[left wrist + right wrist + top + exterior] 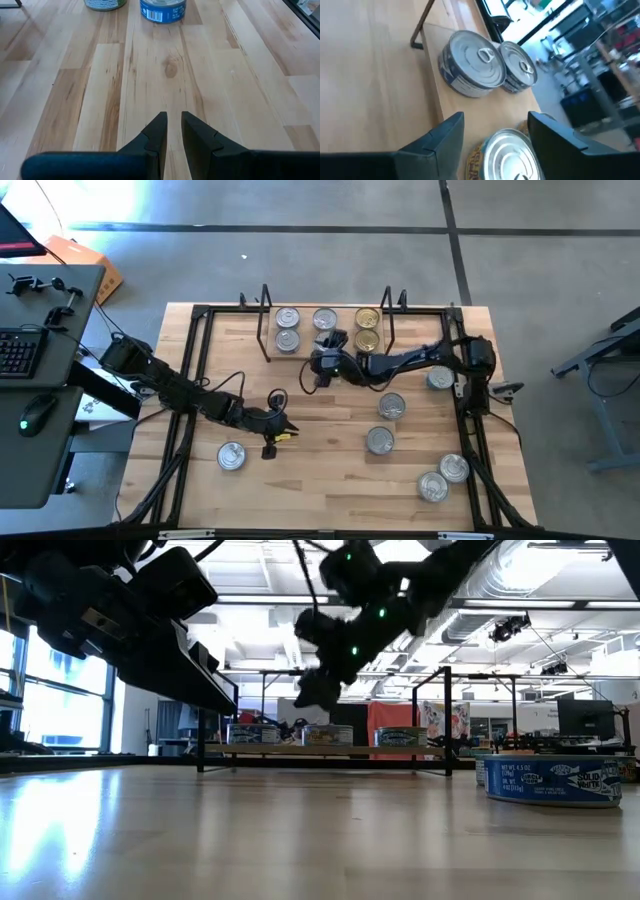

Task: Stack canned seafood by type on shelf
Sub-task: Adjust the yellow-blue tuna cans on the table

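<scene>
The shelf [305, 352] stands at the table's far middle. On it are two silver-lidded cans [472, 62] [517, 67] at its left end, one silver can [324, 318] in the middle and two gold-topped cans [367, 328] at the right. My right gripper [495, 120] hangs open just above the shelf's middle. Its fingers stand on either side of another silver-lidded can [507, 155] with a yellow label, which sits on the board below them. My left gripper [170, 130] hovers low over bare table left of centre. Its fingers are almost together with nothing between them.
Loose cans lie on the table: one near the front left [231, 455], two at the centre right [390, 407] [379, 440], one by the right arm [440, 378] and two at the front right [453, 468] [432, 486]. Black wire uprights [265, 320] [390, 320] flank the shelf.
</scene>
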You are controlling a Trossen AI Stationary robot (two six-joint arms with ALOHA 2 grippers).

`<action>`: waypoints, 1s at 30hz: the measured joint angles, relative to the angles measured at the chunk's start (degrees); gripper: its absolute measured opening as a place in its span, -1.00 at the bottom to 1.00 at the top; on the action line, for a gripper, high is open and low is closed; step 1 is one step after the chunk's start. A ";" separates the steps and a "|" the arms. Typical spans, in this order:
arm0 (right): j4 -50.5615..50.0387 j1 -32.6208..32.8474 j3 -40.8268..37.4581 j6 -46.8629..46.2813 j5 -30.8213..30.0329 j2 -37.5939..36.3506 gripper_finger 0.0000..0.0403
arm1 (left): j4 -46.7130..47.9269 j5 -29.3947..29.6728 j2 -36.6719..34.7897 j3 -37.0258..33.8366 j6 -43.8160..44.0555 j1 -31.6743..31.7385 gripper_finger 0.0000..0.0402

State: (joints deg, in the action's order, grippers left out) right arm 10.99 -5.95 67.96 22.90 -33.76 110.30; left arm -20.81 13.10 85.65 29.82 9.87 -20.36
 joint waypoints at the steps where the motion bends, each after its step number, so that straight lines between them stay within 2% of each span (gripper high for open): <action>1: -2.01 -0.04 0.57 -1.78 0.54 -0.74 0.01 | -0.01 -0.02 0.00 0.00 0.00 0.00 -0.77; 5: -14.24 -2.70 5.73 -12.51 6.50 -2.73 -0.20 | -0.07 0.14 0.00 0.00 0.00 0.00 -0.77; 9: -25.26 -7.66 12.06 -22.14 15.34 -1.98 -0.49 | -0.13 0.36 0.00 0.00 0.11 0.00 -0.77; 15: -27.12 -13.85 17.04 -22.48 18.91 1.79 -0.94 | 6.19 0.82 -4.43 0.00 5.17 -0.94 -0.77; 21: -27.63 -18.94 20.90 -22.98 23.39 6.68 -0.94 | 17.83 7.56 -12.39 0.00 8.00 -3.15 -0.77; 25: -29.08 -20.87 21.77 -22.95 23.37 8.25 -0.99 | 18.88 11.45 -14.05 0.00 8.04 -4.80 -0.77; 30: -31.57 -21.67 21.77 -22.96 22.00 8.33 -0.99 | 18.81 12.27 -13.65 0.00 8.04 -5.70 -0.77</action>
State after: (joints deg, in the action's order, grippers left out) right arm -20.58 -27.62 89.73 -0.05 -11.76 118.63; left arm -2.00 25.37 72.00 29.82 17.91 -26.06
